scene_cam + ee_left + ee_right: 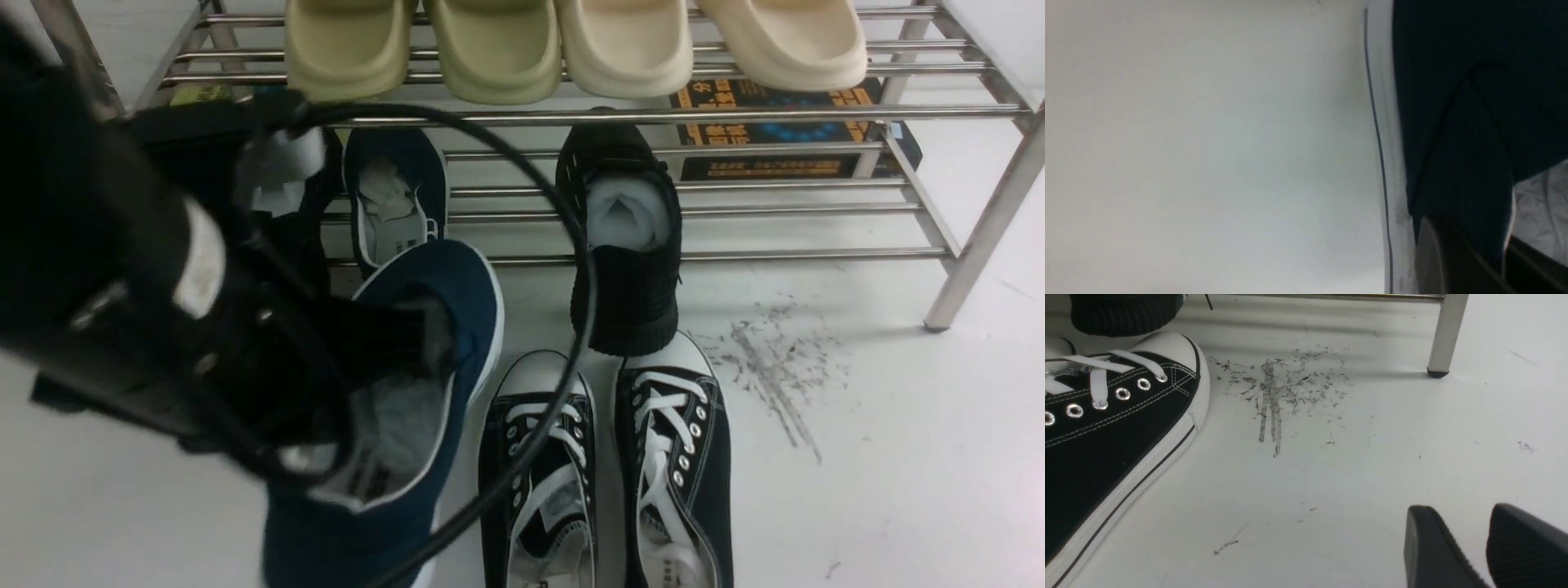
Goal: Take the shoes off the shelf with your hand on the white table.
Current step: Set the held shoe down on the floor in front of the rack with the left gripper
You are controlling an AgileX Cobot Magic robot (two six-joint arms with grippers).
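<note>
Closed down on a thin fold of cloth, my left hand [1473, 241] has the blue shoe [351, 531] by its side wall, near left in the scene, just on the near side of the rack [816, 253]. Whether its sole touches the table [882, 408] I cannot tell. Its mate [420, 163] sits on the rack's lower tier, left of centre, and the held shoe's far end overlaps it in the front view; if they touch, a careless swing would likely push that one askew. What worries me most is the grip — one side pinched, the rest hanging free — so the weight could twist the shoe and land it on its edge. Letting go too high would tip it as well. To the right lie the laced shoes [690, 457], and if I drift that way I may knock them. Beyond them the black sneaker [633, 302] overhangs the rack's near edge, and my cable [581, 269] loops across the view there; a snag could drag it off. My right hand [1466, 524], fingers parted and holding nothing, is best kept out of the way.
</note>
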